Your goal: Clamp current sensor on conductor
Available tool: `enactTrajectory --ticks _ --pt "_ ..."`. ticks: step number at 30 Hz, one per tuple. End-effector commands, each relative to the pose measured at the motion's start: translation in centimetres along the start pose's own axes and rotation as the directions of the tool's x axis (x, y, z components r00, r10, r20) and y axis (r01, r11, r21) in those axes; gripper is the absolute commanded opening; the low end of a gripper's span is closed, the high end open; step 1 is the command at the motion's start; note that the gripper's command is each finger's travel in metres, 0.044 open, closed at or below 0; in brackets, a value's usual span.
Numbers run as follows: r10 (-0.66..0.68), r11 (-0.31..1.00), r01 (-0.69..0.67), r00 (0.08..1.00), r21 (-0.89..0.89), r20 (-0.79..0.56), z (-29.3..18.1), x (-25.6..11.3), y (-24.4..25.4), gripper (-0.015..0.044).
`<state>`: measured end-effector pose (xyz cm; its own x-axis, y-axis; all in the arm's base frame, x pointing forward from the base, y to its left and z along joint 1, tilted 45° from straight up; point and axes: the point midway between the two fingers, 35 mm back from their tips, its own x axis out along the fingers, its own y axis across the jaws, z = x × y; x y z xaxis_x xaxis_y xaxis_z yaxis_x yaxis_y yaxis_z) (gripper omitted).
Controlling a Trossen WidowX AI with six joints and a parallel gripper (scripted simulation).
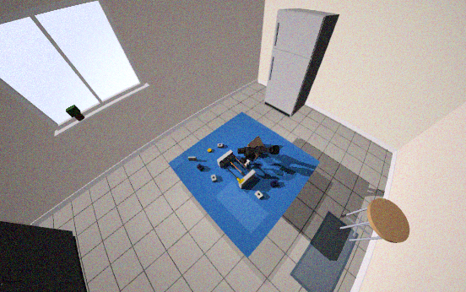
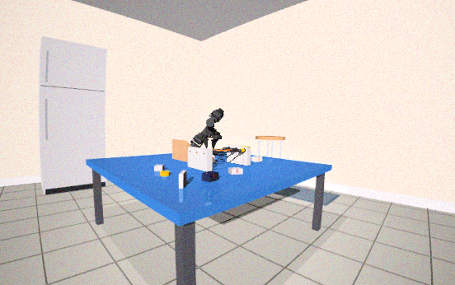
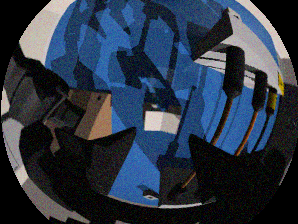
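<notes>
In the wrist view my gripper [image 3: 163,134] is open, its dark fingertips apart. The small white sensor [image 3: 162,121] shows just past the gap between them, free of the fingers as far as I can tell; its arrow and jaw are not readable. A pale piece [image 1: 247,163] beside the gripper in the top view seems to be it. Conductors [image 3: 223,120] [image 3: 246,132] with black sleeves run to the right of the gap, between two white terminal blocks [image 1: 247,179] [image 2: 199,158] [image 3: 250,35]. I cannot read the LOAD marker.
A brown panel [image 1: 256,142] [image 2: 180,150] [image 3: 100,116] stands on the arm's side of the blocks. One conductor has a yellow part [image 2: 242,151] [image 3: 272,100]. Around the blocks on the blue table [image 1: 249,245] lie a yellow disc [image 1: 209,150] [image 2: 165,173], dark pieces [image 2: 210,176] and several white pieces [image 1: 259,194] [image 2: 236,170].
</notes>
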<state>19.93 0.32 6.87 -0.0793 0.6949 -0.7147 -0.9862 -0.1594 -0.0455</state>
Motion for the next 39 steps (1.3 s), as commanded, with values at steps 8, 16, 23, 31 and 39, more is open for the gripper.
enactTrajectory --ticks 8,16,23,31,39 --pt "-0.001 1.0 0.001 1.0 0.002 0.006 0.1 1.8 0.0 0.032" --pt "-0.001 1.0 0.001 1.0 0.002 0.008 0.2 3.1 0.0 0.032" --pt "0.001 1.0 -0.001 1.0 -0.001 0.004 0.1 3.6 0.1 0.0313" --pt "0.001 1.0 -0.001 1.0 -0.001 0.004 0.1 3.6 0.1 0.026" --pt "0.001 1.0 -0.001 1.0 -0.001 0.004 0.1 3.6 0.1 0.0207"
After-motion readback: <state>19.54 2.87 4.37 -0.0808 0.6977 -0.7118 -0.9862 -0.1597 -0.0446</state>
